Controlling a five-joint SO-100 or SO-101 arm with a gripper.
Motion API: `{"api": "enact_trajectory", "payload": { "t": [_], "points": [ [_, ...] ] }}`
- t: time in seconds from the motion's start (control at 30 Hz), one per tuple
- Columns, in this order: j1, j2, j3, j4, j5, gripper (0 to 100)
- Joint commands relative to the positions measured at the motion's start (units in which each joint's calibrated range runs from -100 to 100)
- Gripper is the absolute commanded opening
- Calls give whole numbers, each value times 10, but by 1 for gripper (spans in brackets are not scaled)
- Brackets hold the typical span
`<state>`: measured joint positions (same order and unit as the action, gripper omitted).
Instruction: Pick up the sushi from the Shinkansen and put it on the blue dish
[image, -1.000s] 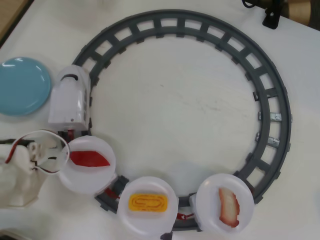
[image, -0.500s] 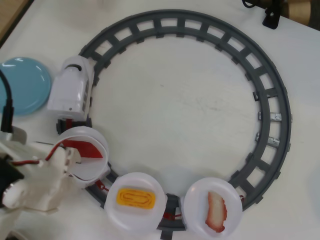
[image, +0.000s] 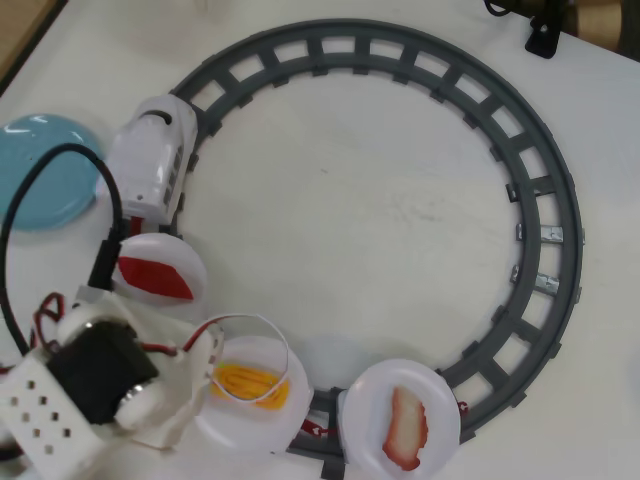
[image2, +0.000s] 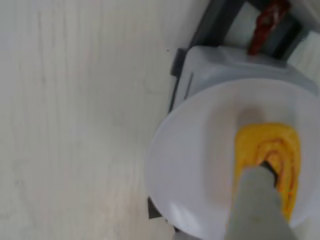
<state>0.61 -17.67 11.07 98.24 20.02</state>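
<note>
The yellow sushi (image: 250, 383) lies on the middle white plate car (image: 232, 425) of the white Shinkansen (image: 155, 160), which stands on the track at the left. My gripper (image: 250, 372) is low over that plate, open, with a thin loop of wire arching past the sushi's far side and one finger on its near side. In the wrist view one grey finger (image2: 255, 207) rests its tip on the sushi (image2: 272, 150), on the plate (image2: 200, 165); the other finger is out of frame. The blue dish (image: 40, 170) sits at the left edge, empty.
The grey circular track (image: 545, 200) rings the table. A red piece lies on the first plate car (image: 190, 262) and a pink-and-white piece on the third (image: 370, 400). My arm's black cable (image: 20, 210) loops over the blue dish.
</note>
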Motion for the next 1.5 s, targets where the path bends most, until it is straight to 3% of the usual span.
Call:
{"api": "enact_trajectory", "payload": {
  "t": [0.0, 0.7, 0.87, 1.0, 1.47],
  "points": [
    [23, 25, -21, 10, 16, 21],
    [4, 120, -11, -32, 12, 23],
    [-3, 116, 21, -62, 3, 3],
    [-20, 118, 25, -69, 2, 3],
    [-64, 117, -213, 9, 1, 3]
  ]
}}
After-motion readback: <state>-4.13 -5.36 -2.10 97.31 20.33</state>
